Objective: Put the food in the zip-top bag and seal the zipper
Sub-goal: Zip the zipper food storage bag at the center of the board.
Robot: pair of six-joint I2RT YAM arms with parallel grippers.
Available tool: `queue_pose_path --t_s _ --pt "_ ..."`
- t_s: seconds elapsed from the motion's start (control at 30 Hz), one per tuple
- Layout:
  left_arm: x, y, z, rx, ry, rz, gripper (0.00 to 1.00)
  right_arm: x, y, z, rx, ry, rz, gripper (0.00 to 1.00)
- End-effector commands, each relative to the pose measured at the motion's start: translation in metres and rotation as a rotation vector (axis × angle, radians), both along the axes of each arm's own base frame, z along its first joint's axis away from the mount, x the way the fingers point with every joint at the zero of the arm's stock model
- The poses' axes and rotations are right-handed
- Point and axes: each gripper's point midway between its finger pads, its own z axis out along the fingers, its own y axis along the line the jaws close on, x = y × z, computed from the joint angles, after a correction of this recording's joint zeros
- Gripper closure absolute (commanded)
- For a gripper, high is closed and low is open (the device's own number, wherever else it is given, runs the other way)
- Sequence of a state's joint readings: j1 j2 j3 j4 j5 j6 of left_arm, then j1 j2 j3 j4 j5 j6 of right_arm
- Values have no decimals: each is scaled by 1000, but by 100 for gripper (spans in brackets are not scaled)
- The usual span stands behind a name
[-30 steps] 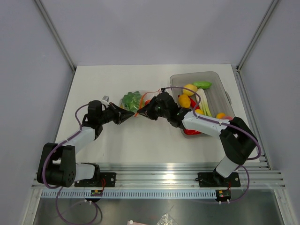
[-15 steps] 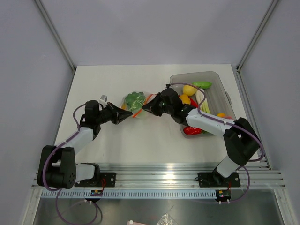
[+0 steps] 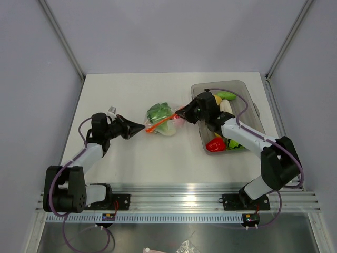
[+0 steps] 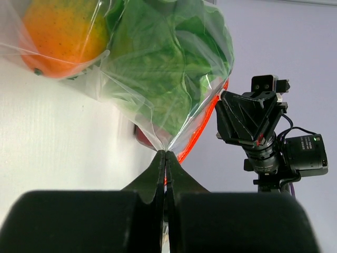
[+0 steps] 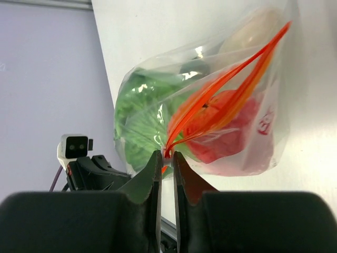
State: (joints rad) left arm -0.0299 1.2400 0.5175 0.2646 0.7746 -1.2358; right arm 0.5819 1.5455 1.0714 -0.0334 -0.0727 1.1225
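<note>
- left hand (image 3: 140,127) is pinched tight on one corner of the zip-top bag (image 3: 164,113), right at the zipper's end
- bag hangs strung between both hands over the middle of the table (image 3: 131,158), with green lettuce (image 4: 168,68), an orange (image 4: 60,31) and a red piece (image 5: 226,132) inside
- zipper (image 3: 161,122) strips are bowed apart in the right wrist view, so not sealed
- right hand (image 3: 181,113) is clamped on the zipper partway along
- behind it, the grey tub (image 3: 251,105) holds more food, red pepper (image 3: 214,145) nearest
</note>
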Motion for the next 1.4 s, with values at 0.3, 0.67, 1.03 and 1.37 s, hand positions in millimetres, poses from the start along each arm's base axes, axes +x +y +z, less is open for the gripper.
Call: queue_pose_path --t_s 0.3,0.67,1.03,1.37 --pt "7 28 -8 38 -10 76 100 35 -91 18 -94 -67 -216 100" --pt "7 28 1 38 -37 69 100 39 -100 13 -80 -52 -218 100" --pt "-21 -54 29 45 -106 -118 6 38 -92 12 -27 -47 -201 100" --pt "-25 -116 13 -125 21 -173 8 39 -91 19 -6 -58 -199 100"
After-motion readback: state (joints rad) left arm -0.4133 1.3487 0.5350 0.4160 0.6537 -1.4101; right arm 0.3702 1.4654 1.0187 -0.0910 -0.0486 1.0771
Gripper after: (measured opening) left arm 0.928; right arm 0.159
